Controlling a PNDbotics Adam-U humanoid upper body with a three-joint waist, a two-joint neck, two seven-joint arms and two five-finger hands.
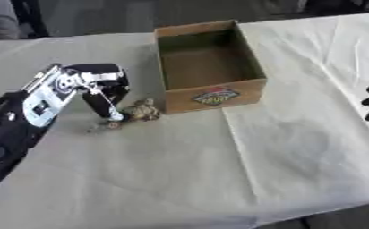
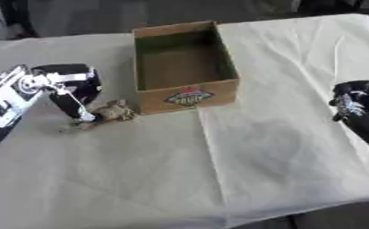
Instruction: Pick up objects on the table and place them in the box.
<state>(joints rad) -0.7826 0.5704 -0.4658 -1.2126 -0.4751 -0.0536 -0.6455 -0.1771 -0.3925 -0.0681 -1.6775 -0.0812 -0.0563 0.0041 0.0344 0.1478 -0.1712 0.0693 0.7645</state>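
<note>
An open brown cardboard box (image 1: 211,96) with a coloured label on its front stands at the table's middle back; nothing shows inside it. A small brownish lumpy object (image 1: 143,110) lies on the cloth just left of the box's front corner. My left hand (image 1: 103,89) reaches down beside that object from the left, its fingers pointing down and their tips above the cloth right by the object; whether they pinch it I cannot tell. My right hand (image 2: 356,105) hangs at the right edge, fingers curled and holding nothing.
A pale cloth (image 1: 219,170) with creases covers the table, and a seam runs down from the box. The table's front edge shows at the bottom right. A person's sleeve sits at the far left corner.
</note>
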